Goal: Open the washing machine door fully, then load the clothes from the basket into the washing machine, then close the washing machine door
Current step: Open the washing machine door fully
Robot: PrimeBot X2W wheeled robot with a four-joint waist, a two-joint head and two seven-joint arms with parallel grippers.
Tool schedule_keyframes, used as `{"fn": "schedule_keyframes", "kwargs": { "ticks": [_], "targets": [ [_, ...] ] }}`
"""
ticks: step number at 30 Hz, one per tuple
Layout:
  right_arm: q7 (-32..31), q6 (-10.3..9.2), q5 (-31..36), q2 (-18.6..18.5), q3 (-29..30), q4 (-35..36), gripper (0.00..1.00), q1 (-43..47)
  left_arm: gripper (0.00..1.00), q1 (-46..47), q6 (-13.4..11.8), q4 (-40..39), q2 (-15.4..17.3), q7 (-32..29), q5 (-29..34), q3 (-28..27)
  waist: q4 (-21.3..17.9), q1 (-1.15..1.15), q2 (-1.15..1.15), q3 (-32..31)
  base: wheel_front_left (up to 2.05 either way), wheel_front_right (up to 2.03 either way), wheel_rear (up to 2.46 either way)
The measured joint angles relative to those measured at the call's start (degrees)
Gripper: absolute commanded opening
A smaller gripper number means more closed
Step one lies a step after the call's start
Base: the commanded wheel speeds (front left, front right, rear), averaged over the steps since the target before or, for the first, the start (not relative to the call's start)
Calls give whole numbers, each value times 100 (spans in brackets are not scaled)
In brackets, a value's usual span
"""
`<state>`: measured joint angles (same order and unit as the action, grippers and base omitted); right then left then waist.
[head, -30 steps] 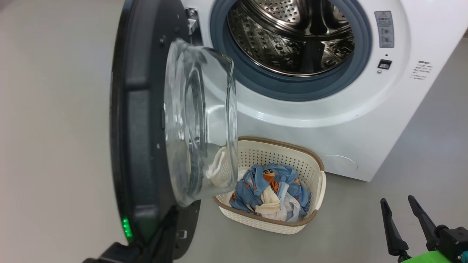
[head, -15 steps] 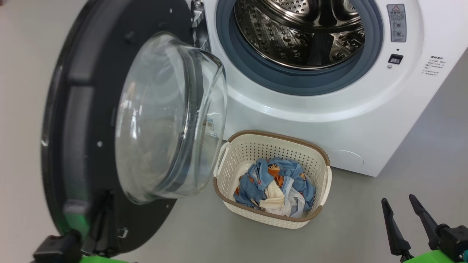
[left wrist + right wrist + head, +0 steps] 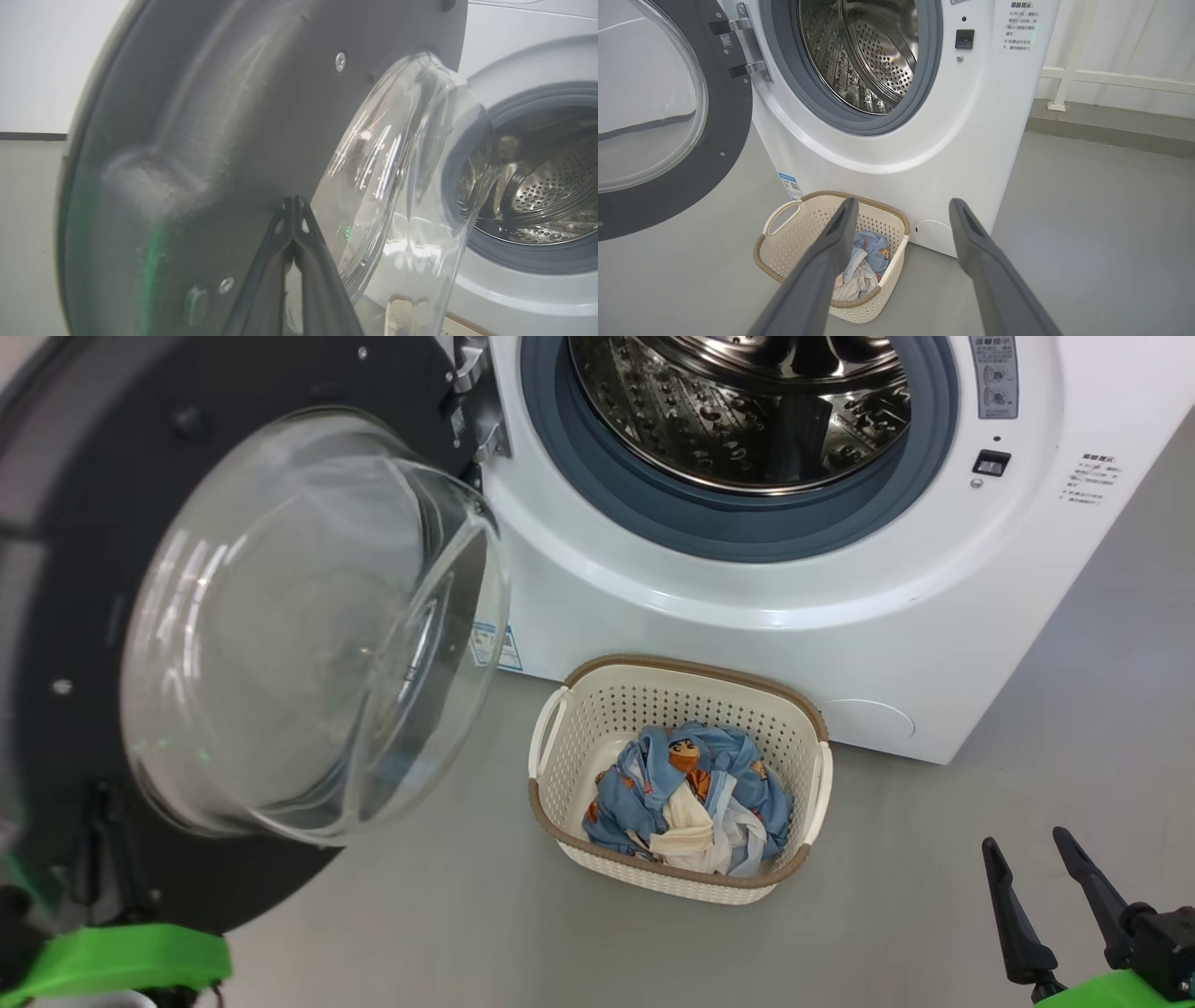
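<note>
on the washing machine [image 3: 747, 607], a blue label sticker [image 3: 790, 185]; left pincer [image 3: 293, 200] closed, right pincer [image 3: 1025, 840] wide

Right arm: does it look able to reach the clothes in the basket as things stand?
Probably yes. The right gripper is open with bare floor between it and the basket; the clothes lie uncovered, and the door stands off to the left.

Grey floor [image 3: 1074, 709], low white rail [image 3: 1111, 79] on a raised grey kerb [image 3: 1111, 123].

Even bright light; glare streaks the blurred washing machine door [image 3: 224, 140]
</note>
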<state>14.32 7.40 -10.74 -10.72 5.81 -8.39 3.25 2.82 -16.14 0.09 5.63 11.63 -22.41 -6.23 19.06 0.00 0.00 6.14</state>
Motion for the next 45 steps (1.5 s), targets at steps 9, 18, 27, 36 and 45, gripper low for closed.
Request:
{"fn": "schedule_keyframes", "kwargs": {
  "ticks": [9,18,27,36,45],
  "targets": [
    [0,0,0,-1,-7,-5,100,-76,0,750,207,1296,357,208,-114,-381,-118,0,0,57,0,0,0],
    [0,0,0,-14,-102,-30,100,-111,0,1383,365,2326,619,297,-121,-706,-238,0,0,115,0,0,0],
    [0,0,0,-16,-104,-60,100,-115,0,1788,593,2953,713,300,70,-1007,-299,0,0,127,0,0,0],
    [0,0,1,-5,-104,-70,100,-115,0,1854,792,2843,542,300,360,-1265,-315,0,0,22,0,0,0],
    [0,0,0,26,-104,-98,100,-112,49,1336,938,1926,127,300,347,-1287,-322,0,0,-125,0,0,0]
  ]
}}
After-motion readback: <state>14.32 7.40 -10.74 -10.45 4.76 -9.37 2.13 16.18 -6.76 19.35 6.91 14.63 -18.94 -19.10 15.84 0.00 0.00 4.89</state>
